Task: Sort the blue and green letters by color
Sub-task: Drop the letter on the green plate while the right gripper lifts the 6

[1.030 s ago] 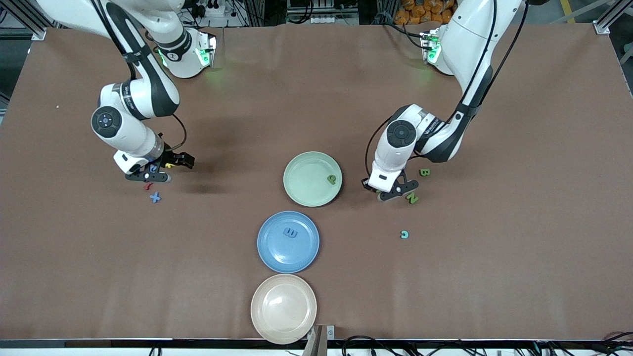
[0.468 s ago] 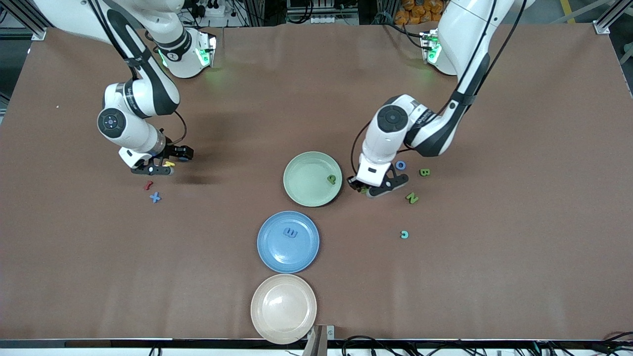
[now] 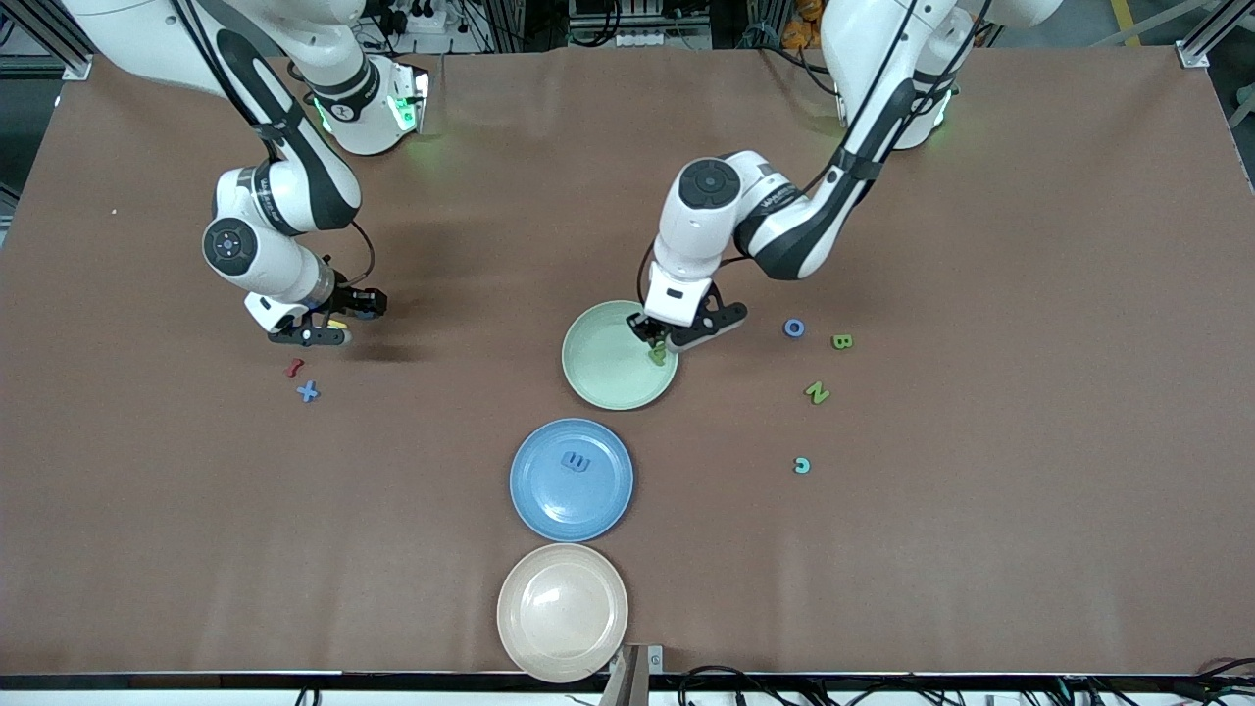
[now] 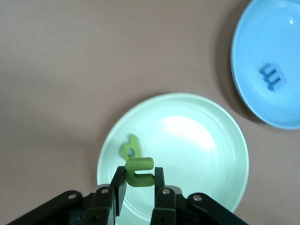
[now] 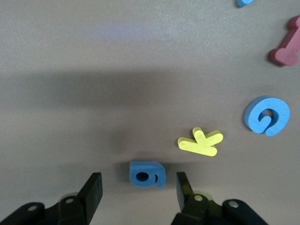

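Two grippers are working: left gripper [image 4: 137, 187] is pinching a light, stiff green letter [image 4: 138, 171] by its edges over the green plate [image 4: 206, 140]; right gripper [image 5: 136, 192], jaws apart, is straddling a blue letter [image 5: 146, 174].

Robotics lab bench, brown covered table [image 3: 1029, 549], aluminium frame posts [image 3: 1201, 44] at corners, cable bundles [image 3: 784, 681] along the edge, two white arms [image 3: 775, 221] mounted on it
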Robot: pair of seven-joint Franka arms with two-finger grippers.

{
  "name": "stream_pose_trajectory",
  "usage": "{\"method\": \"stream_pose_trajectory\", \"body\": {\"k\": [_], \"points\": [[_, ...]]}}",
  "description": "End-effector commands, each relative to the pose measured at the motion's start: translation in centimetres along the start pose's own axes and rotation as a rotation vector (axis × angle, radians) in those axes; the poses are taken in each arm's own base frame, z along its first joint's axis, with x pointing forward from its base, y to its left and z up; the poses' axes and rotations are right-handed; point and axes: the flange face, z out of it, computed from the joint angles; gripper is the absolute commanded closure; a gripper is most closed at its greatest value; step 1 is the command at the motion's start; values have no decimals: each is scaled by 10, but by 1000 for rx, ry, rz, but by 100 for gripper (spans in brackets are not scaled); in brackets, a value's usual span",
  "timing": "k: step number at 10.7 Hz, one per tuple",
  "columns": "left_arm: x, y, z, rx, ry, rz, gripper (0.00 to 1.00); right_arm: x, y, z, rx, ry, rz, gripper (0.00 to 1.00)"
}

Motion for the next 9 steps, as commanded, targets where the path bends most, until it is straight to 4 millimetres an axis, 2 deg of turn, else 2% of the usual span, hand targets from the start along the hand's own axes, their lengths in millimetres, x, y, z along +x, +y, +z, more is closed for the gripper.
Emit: {"method": "stream_pose_trajectory", "body": {"k": [1,2,3,5,7,8,9], "points": [[-39,12,-1,15,3,3,89,-4,8,5,7,4,6,35],[-47,12,-1,47,3,17,17,-5,8,6,9,1,4,35],[-58,9,3,97,17,57,0,-4,7,10,13,1,4,37],[-48,7,0,121,31,62,0,-4,8,13,17,-4,5,38],[-14,-2,-1,146,54,60,0,-4,7,15,18,-6,7,40],[13,-11,1,165,66,88,0,-4,7,15,18,-6,5,57],[49,-23,0,177,68,106,0,-4,7,15,19,-7,5,72]]}}
